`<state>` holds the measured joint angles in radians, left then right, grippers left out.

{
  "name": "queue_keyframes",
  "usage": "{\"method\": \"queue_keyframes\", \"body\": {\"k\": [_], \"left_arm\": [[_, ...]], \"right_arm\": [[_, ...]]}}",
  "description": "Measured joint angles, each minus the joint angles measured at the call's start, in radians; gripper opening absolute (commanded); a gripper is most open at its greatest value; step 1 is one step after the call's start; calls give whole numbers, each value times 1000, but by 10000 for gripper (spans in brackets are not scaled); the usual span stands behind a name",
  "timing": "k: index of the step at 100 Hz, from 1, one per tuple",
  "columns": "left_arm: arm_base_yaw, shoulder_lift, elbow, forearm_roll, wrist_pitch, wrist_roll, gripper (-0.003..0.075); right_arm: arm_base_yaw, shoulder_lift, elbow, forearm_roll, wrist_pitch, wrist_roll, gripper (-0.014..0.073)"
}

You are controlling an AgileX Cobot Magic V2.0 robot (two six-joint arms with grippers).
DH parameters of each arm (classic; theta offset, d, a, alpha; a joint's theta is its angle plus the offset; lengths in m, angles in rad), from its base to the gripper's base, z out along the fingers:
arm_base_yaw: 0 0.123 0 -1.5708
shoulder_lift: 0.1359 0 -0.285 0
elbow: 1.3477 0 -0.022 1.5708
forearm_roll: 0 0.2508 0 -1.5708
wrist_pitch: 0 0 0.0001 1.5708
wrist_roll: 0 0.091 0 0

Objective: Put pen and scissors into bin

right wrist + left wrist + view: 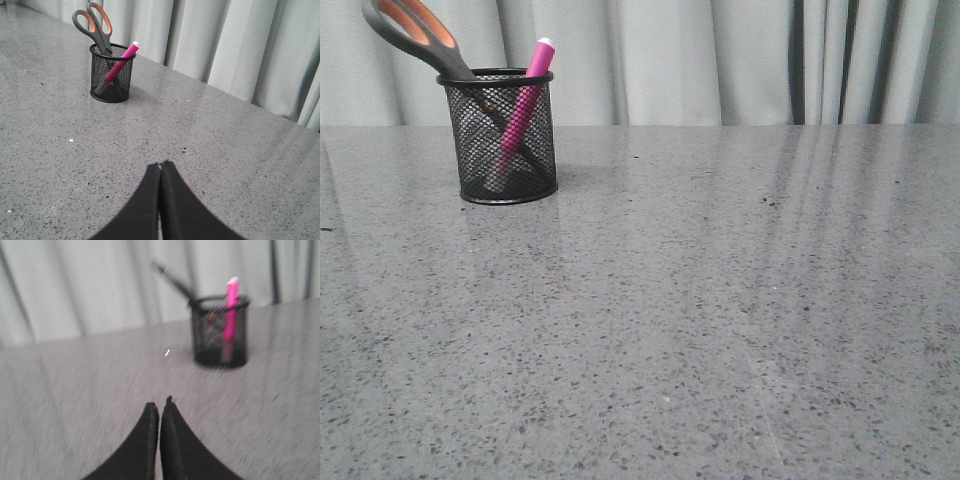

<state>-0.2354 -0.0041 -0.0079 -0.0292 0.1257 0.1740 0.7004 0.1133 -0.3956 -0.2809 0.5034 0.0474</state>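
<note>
The black mesh bin (508,137) stands at the far left of the table. The pink pen (525,105) leans inside it, white tip up. The scissors (412,34) stand in it blades down, with the orange-lined handles sticking out to the left. All three also show in the left wrist view: bin (220,332), pen (231,305), scissors (172,279). They show in the right wrist view too: bin (112,73), pen (120,66), scissors (94,25). My left gripper (160,405) and my right gripper (160,165) are shut, empty, and well away from the bin. Neither shows in the front view.
The grey speckled table (700,300) reaches to pale curtains (720,60) at the back. Nothing else lies on it in view.
</note>
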Motion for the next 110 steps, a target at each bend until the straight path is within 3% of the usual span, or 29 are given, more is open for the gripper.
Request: {"method": "queue_keyframes", "body": {"k": [19, 41, 110], "left_arm": [[107, 0, 9, -34, 22, 5, -19], [145, 0, 9, -109, 202, 7, -19], [145, 0, 9, -117, 205, 8, -19]], "right_arm": [[0, -2, 0, 0, 0, 0, -70], [0, -2, 0, 0, 0, 0, -70], [0, -2, 6, 0, 0, 0, -70]]}}
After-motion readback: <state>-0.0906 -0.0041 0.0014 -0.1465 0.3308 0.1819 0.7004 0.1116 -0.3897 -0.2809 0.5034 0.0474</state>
